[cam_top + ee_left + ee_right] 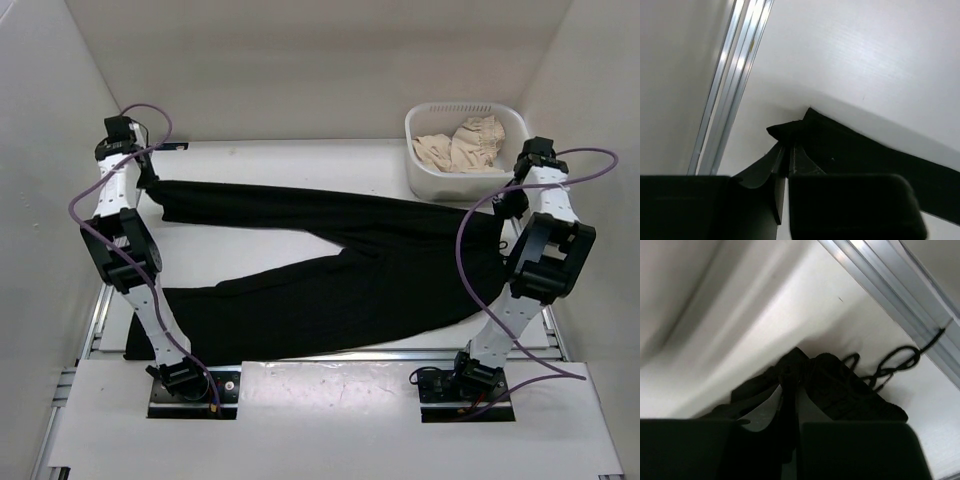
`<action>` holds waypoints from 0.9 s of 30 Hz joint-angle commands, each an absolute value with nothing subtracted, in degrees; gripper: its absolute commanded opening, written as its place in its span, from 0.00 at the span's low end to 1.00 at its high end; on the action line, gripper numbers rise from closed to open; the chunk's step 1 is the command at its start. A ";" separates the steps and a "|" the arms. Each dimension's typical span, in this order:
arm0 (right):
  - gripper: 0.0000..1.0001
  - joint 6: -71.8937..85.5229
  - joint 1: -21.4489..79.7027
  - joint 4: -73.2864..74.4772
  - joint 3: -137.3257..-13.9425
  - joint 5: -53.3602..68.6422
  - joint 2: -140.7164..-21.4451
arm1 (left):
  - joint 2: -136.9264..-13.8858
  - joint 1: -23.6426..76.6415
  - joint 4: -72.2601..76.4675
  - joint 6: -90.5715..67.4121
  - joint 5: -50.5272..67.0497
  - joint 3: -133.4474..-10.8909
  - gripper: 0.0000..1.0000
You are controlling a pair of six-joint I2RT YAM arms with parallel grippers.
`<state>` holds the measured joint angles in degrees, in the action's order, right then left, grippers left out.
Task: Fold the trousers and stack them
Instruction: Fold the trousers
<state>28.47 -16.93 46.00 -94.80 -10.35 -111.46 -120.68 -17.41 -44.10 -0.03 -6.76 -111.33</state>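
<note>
Setting: white table (pixel 300 165) boxed in by pale walls, both arm bases at its near edge.
Trousers: one black pair (pixel 330 270), soft and matte, spread flat over most of the table – waist at the right edge, the two legs splayed leftward.
Long axis: left to right, roughly along the near edge; the far leg runs to the far-left corner, the near leg to the near-left corner.
Far-leg hem: its corner (pixel 785 129) is lifted well off the surface, bunched to a point.
Left gripper: (pixel 788 145) at the far-left corner, fingers pressed together on that hem corner.
Waistband: gathered in a dark clump (pixel 840 385) by the right edge, a drawstring (pixel 890 362) looping loose beside it.
Right gripper: (pixel 790 382) pinching the waistband, fingers closed on cloth.
Key relation: each arm grips its own end of the far half, so the cloth lies toward the near edge from both – the likely fold carries that half over the near leg.
Nearer arm: neither; the ends are shared.
Far-right corner: white basket (pixel 425 170) holding a beige cloth (pixel 460 145), just beyond the waist.
</note>
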 commanded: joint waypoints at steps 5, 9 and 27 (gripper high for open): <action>0.00 25.84 -19.60 42.28 -85.87 -3.61 -100.91 | -105.83 -19.07 -44.65 0.00 -10.36 -93.54 0.20; 0.00 25.31 -19.60 43.59 -81.76 -2.99 -95.04 | -100.65 -21.44 -45.43 0.00 -10.99 -91.58 0.18; 0.00 32.97 -22.94 50.98 -63.88 -15.38 -78.56 | -79.35 -37.00 -50.19 0.00 -13.72 -60.19 0.17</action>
<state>32.88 -22.50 52.82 -58.02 -13.80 -76.71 -79.50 -37.01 -53.41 0.01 -14.59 -56.93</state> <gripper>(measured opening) 0.093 0.171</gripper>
